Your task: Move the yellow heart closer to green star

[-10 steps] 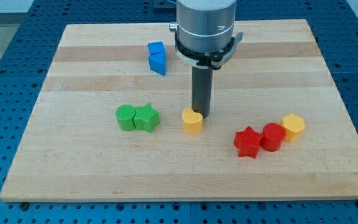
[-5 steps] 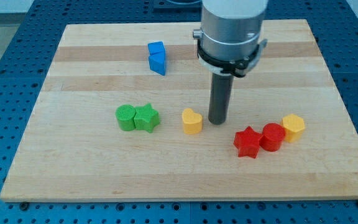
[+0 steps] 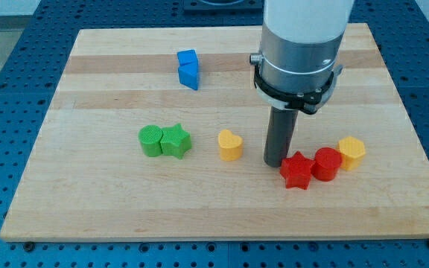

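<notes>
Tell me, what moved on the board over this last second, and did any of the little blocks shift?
Only my tip moved: it slid from beside the yellow heart block toward the view's right and now stands against the red star block. The yellow heart, green star block and every other block kept their places on the wooden board.

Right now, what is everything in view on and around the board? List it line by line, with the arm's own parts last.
yellow heart: one, yellow, board centre, apart from its neighbours.
green star: one, green, to the view's left of the heart.
green cylinder: one, green, touching the star's left side.
blue blocks: two, blue, pressed together near the view's top; shapes unclear.
red star: one, red, toward the view's right.
red cylinder: one, red, right of the red star.
yellow hexagon block: one, yellow, right end of that row.
wooden board: one, light wood.
blue perforated table: one, surrounding the board.
my tip: one, dark rod, between heart and red star, closer to the latter.
</notes>
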Robot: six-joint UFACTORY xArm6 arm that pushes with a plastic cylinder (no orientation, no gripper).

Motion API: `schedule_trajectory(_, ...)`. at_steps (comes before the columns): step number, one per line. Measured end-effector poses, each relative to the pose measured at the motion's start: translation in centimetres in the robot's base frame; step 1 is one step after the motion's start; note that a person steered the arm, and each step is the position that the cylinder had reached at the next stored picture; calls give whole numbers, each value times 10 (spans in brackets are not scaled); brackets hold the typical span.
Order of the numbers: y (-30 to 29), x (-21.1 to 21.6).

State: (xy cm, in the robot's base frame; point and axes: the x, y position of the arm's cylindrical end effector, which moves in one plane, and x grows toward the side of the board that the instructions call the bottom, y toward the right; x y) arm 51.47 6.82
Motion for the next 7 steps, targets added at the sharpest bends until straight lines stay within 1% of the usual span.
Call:
schedule_trajectory(1, -24, -4)
schedule_trajectory(2, -35, -15)
schedule_trajectory(4, -57, -19)
schedule_trajectory(7, -65, -22)
